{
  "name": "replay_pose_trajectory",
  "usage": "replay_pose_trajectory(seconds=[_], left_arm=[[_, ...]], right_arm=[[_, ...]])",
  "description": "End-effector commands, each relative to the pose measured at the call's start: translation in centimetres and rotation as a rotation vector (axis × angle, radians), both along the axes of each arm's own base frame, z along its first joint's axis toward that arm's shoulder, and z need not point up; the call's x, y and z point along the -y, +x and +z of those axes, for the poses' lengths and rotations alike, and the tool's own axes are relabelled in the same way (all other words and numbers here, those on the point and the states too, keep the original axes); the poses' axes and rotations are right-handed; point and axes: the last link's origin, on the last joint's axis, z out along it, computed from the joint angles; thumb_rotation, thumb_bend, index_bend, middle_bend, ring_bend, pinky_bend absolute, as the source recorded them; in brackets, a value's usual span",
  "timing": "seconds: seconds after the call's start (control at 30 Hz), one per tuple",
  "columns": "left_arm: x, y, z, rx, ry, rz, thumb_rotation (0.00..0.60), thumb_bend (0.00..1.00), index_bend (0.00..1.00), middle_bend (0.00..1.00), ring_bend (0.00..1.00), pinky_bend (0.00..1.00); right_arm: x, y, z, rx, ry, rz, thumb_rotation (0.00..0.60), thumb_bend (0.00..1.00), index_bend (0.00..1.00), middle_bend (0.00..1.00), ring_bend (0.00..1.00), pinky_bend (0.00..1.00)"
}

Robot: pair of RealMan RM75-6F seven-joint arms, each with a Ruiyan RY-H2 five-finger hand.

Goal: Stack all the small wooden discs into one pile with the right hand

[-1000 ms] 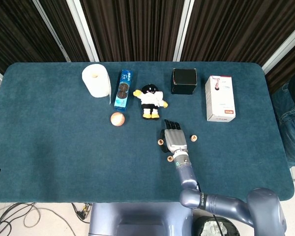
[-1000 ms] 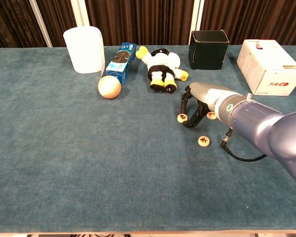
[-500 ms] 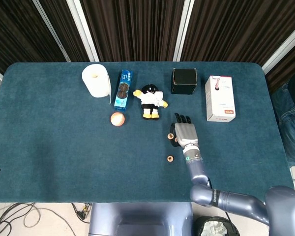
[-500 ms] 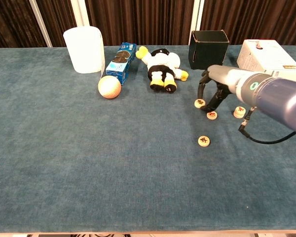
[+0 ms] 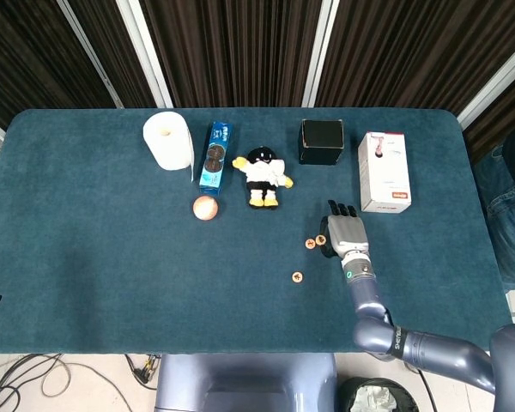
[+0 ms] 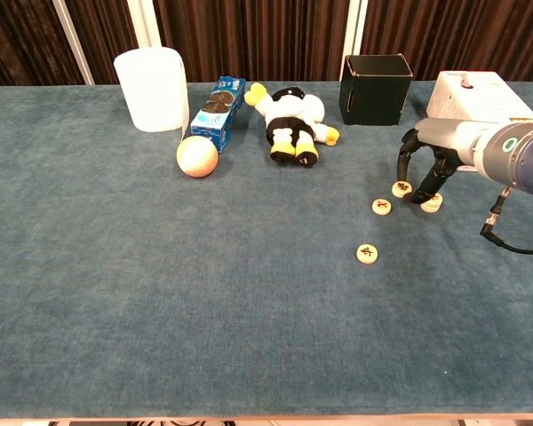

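Right hand [image 6: 424, 169] is pinching a wooden disc [image 6: 401, 188], I think, fingers arched over another disc [image 6: 432, 203] toward the table's right edge, presumably to stack.

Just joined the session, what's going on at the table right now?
The right hand is just above the table, fingers curled over a small wooden disc, with two stacked discs right beside it. Whether it actually grips the disc is not clear. Two more discs lie loose nearby: one just left of the hand, one nearer the robot. Two discs are stacked so far. The left hand is out of view.
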Motion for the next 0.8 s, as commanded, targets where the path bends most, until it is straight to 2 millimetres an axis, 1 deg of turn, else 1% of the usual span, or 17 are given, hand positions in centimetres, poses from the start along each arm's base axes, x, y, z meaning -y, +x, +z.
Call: replay_pose_trajectory(seconds=[0.03, 0.23, 0.8], left_arm=[[0.0, 0.0, 0.0, 0.006, -0.002, -0.002, 0.6, 0.15, 0.07, 0.0, 0.0, 0.0], [0.1, 0.0, 0.0, 0.014, -0.012, -0.005, 0.6, 0.15, 0.07, 0.0, 0.0, 0.0], [0.1, 0.1, 0.0, 0.009, -0.005, -0.004, 0.6, 0.15, 0.07, 0.0, 0.0, 0.0]], right_arm=[[0.1, -0.3, 0.0, 0.001, -0.007, -0.006, 0.6, 0.41, 0.52, 0.0, 0.0, 0.0], [0.4, -0.7, 0.2, -0.001, -0.021, -0.006, 0.6, 0.41, 0.52, 0.0, 0.0, 0.0], [0.3, -1.7, 0.7, -0.016, -0.023, -0.028, 0.6, 0.41, 0.52, 0.0, 0.0, 0.0]])
